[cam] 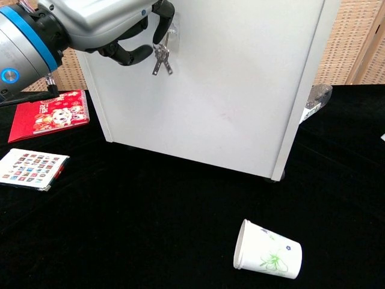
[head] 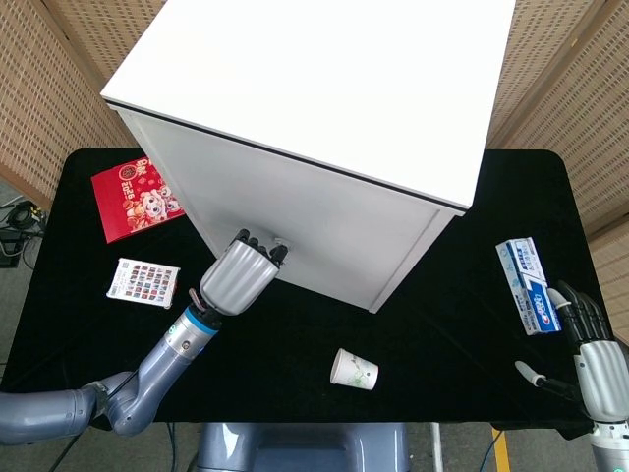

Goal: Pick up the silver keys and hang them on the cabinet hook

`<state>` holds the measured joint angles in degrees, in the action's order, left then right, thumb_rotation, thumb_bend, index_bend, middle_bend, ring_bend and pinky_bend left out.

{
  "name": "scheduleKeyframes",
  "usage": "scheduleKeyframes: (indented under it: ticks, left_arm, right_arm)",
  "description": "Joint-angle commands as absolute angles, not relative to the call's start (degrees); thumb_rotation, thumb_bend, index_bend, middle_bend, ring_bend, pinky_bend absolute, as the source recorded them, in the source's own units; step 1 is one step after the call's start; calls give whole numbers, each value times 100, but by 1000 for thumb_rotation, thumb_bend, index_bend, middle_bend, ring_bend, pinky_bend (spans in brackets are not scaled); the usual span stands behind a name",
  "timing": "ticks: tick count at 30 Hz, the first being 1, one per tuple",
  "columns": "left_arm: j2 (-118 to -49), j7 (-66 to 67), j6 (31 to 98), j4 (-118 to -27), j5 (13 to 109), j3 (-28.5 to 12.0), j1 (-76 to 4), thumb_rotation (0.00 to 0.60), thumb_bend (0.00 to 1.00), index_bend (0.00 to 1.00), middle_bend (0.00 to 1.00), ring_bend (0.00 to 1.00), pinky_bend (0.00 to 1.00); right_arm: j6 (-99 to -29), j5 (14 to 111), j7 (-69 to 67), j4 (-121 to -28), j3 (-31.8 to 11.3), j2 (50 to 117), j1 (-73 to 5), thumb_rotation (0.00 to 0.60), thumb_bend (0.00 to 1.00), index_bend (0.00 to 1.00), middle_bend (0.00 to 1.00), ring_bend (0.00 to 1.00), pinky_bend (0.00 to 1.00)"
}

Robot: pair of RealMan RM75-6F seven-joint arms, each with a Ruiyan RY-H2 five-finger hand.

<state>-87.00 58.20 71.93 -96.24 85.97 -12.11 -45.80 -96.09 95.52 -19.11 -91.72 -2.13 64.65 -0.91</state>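
Observation:
The silver keys (cam: 161,59) dangle against the front of the white cabinet (cam: 240,90), hanging from the small clear hook (cam: 172,34). My left hand (cam: 102,27) is curled at the cabinet's upper left and has let go of them; the ring itself is hidden. In the head view the left hand (head: 241,275) is pressed close to the cabinet (head: 324,118) beside the hook (head: 282,241). My right hand (head: 590,339) is held above the table's near right corner, fingers apart, holding nothing.
A paper cup (head: 354,371) lies on its side on the black cloth in front of the cabinet. A red booklet (head: 136,200) and a card pack (head: 143,282) lie to the left. A toothpaste box (head: 528,285) lies at the right.

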Motion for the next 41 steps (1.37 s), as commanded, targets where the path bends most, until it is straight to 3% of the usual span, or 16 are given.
scheduleKeyframes:
  ticks: [1,12,19,22,29,31,33,36,41]
  left_arm:
    - [-8652,5824,7210,-9646,8597,-1201,-4547,600,386,509,909,852,764]
    - [-8673,5637,7380,-9624,8688,-1095,-4386,600,387,506,909,852,764]
    - [-8396,5243,8131,-10340,9022,-738,-3758,600,379,471,866,828,726]
    - [-8136,5266,8619,-10836,9117,-340,-3201,600,373,432,743,730,626]
    - [-7629,4801,9409,-11621,8903,786,-1835,600,362,173,123,220,315]
    - [-7536,4519,9522,-11603,8890,991,-1581,600,351,107,26,81,207]
    - [-7476,4193,9665,-11476,8937,1125,-1336,600,328,46,0,3,109]
    - [-7392,3812,9839,-11211,9093,1219,-1079,600,313,7,0,0,42]
    - [-7281,3437,10038,-10924,9243,1194,-819,600,312,0,0,0,21]
  right_arm:
    - [-9621,9552,-1908,-9178,-219,6466,-89,600,104,14,0,0,0]
    - [-9615,9548,-1894,-9186,-216,6466,-87,600,105,14,0,0,0]
    - [-9583,9488,-1961,-9159,-236,6450,-95,600,104,14,0,0,0]
    - [-9590,9465,-1973,-9157,-247,6446,-89,600,105,15,0,0,0]
    - [-9659,9551,-1752,-9206,-230,6476,-61,600,104,14,0,0,0]
    - [-9666,9580,-1650,-9226,-222,6492,-57,600,104,14,0,0,0]
    - [-9666,9610,-1553,-9251,-212,6512,-57,600,104,14,0,0,0]
    - [-9634,9613,-1441,-9280,-202,6533,-62,600,104,13,0,0,0]
    - [-9602,9647,-1321,-9301,-193,6566,-82,600,104,11,0,0,0]
